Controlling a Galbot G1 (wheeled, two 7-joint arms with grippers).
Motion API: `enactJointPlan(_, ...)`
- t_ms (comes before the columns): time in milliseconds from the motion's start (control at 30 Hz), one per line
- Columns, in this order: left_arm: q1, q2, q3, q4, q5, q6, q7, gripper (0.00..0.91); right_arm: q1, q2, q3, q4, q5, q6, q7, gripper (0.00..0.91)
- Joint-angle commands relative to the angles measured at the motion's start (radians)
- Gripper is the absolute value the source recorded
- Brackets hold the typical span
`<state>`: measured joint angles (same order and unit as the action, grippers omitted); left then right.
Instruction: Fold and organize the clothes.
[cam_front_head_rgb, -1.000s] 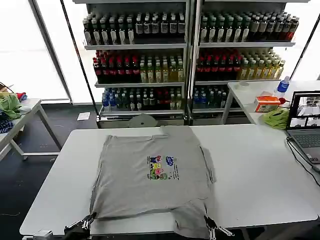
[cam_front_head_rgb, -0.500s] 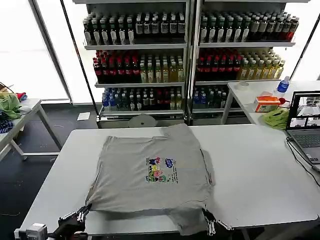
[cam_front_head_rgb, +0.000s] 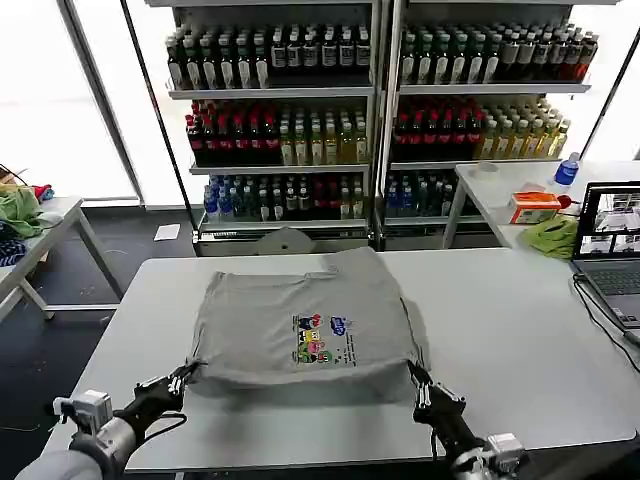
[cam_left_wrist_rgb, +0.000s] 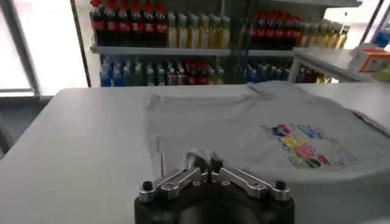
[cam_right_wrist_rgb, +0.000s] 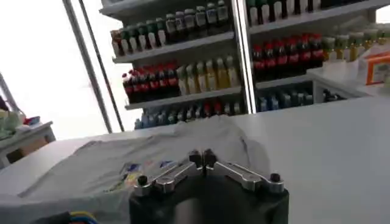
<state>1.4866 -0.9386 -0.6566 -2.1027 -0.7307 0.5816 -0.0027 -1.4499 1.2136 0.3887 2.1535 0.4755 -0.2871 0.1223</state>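
- The left gripper (cam_front_head_rgb: 185, 375) sits low at the near left of the white table (cam_front_head_rgb: 520, 350), its fingers pinched together on the near-left corner of the light grey T-shirt (cam_front_head_rgb: 300, 325); from the left wrist view the fingertips meet with a small fold of grey cloth caught between them (cam_left_wrist_rgb: 204, 163).
- The right gripper (cam_front_head_rgb: 417, 377) mirrors it at the near right, clenched on the shirt's near-right corner, with its fingers closed tip to tip in the right wrist view (cam_right_wrist_rgb: 202, 158).
- Both forearms reach up and inward from the table's near edge, low over the surface, wrists angled toward the shirt.
- The T-shirt lies flat in the middle of the table, chest print (cam_front_head_rgb: 322, 339) facing up, its near edge held up off the table between the two grippers and its collar end toward the right.
- Bare tabletop runs along the near edge in front of the shirt, with a broad free strip on the left and an even wider one on the right.
- At the far right an open laptop (cam_front_head_rgb: 610, 240) stands by the table's edge, its cable trailing toward the near side, well apart from the shirt.
- Behind that, a second table carries a yellow-green cloth (cam_front_head_rgb: 550, 236), an orange box (cam_front_head_rgb: 533, 207) and a bottle with a blue cap (cam_front_head_rgb: 566, 171).
- Shelves of bottled drinks (cam_front_head_rgb: 380, 110) fill the back wall, and a small side table with green cloth (cam_front_head_rgb: 20, 210) stands far left.
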Motion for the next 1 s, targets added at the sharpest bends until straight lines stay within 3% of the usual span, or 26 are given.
enactJointPlan(33,-0.277,0.058,0.142,0.209,-0.069,0.0,-0.009,0.01,0.225,0.006,-0.049,-0.118,0.01,-0.035,0.018,0.0)
enactJointPlan(200,-0.364,0.047,0.195,0.299,-0.067,-0.001,-0.011,0.04,0.33,0.023,-0.102,-0.255,-0.016,-0.056,0.03,0.0)
enactJointPlan(233,-0.38,0.045,0.202,0.323,-0.067,-0.001,-0.01,0.322,0.339,0.027,-0.108,-0.265,-0.018,-0.058,0.03,0.343)
enactJointPlan(267,-0.393,0.042,0.207,0.342,-0.067,-0.001,-0.007,0.907,0.367,0.036,-0.122,-0.296,-0.027,-0.066,0.031,0.907)
enactJointPlan(400,-0.42,0.038,0.235,0.39,-0.066,-0.002,0.009,0.907,0.413,0.053,-0.146,-0.353,-0.072,-0.155,0.024,0.907)
enactJointPlan(533,-0.406,0.027,0.228,0.408,-0.047,-0.002,0.022,0.907,0.421,0.063,-0.153,-0.387,-0.106,-0.163,0.012,0.907)
enactJointPlan(800,-0.335,0.043,0.144,0.362,-0.022,-0.002,0.022,0.907,0.357,0.032,-0.105,-0.28,-0.07,-0.187,0.006,0.907)
enactJointPlan(1000,-0.228,0.033,0.083,0.277,0.013,-0.003,0.006,0.907,0.21,-0.007,-0.013,-0.135,-0.067,-0.179,-0.011,0.907)
